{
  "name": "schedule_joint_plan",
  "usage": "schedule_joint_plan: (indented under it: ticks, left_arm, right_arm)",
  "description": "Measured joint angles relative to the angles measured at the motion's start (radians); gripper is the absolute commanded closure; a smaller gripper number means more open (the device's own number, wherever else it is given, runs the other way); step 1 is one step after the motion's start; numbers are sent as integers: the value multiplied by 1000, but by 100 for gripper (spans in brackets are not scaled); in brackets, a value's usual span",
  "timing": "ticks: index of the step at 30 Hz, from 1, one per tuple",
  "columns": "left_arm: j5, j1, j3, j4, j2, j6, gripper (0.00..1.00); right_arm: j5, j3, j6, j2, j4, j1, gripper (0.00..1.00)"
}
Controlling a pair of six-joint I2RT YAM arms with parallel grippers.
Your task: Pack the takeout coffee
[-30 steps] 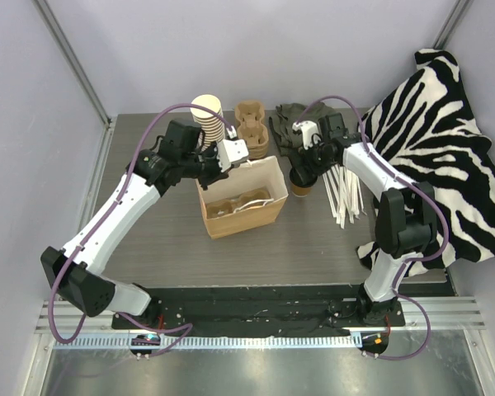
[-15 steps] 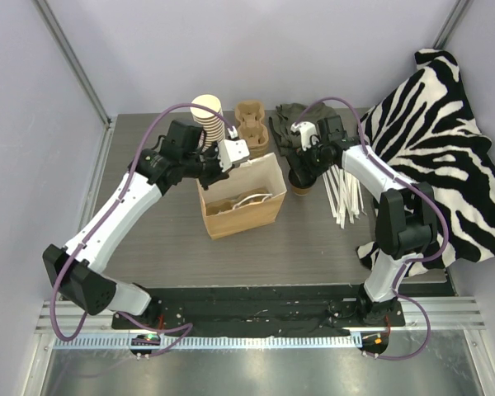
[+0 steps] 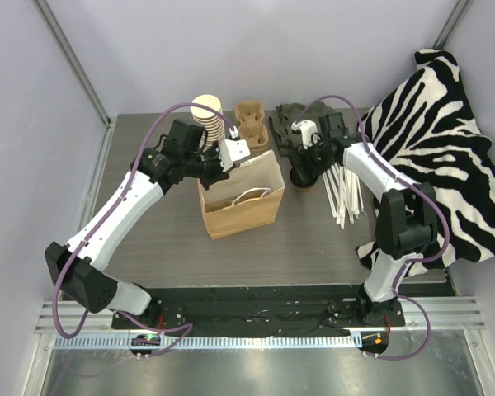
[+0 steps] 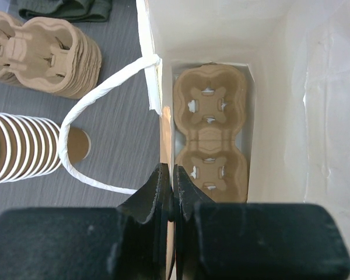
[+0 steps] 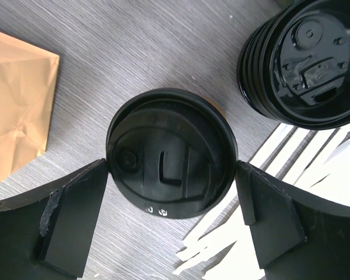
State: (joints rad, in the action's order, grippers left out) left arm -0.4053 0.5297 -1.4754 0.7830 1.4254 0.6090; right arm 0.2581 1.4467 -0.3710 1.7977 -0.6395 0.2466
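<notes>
The counter (image 3: 165,239) bears one paper bag (image 3: 243,213); one takeout coffee (image 5: 170,153); one cup stack (image 3: 206,111); one lid stack (image 5: 306,64); one carrier stack (image 4: 44,55); one single carrier (image 4: 210,137).

The brown paper bag (image 3: 241,205) stands mid-frame on the grey table (image 3: 165,231), with a moulded cardboard two-cup carrier (image 4: 210,137) lying in its bottom. Behind the bag stand a tall stack of brown paper cups (image 3: 208,115) and, to the right of that, a stack of cardboard carriers (image 3: 252,124). Right of the bag sits the small brown paper cup with a black plastic lid (image 5: 170,153), with a stack of black plastic lids (image 5: 306,58) to its upper right and white paper strips (image 3: 345,194) to its right.
</notes>
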Motion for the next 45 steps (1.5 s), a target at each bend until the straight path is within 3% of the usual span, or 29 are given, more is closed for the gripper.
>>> schedule_joint_plan:
  ticks: [20, 45]
  left_arm:
    - [0, 0, -10, 3, 5, 1, 100]
    - [-6, 0, -15, 4, 19, 1, 100]
  right_arm:
    - [64, 120, 12, 62, -100, -55, 0]
    - [58, 99, 11, 62, -55, -53, 5]
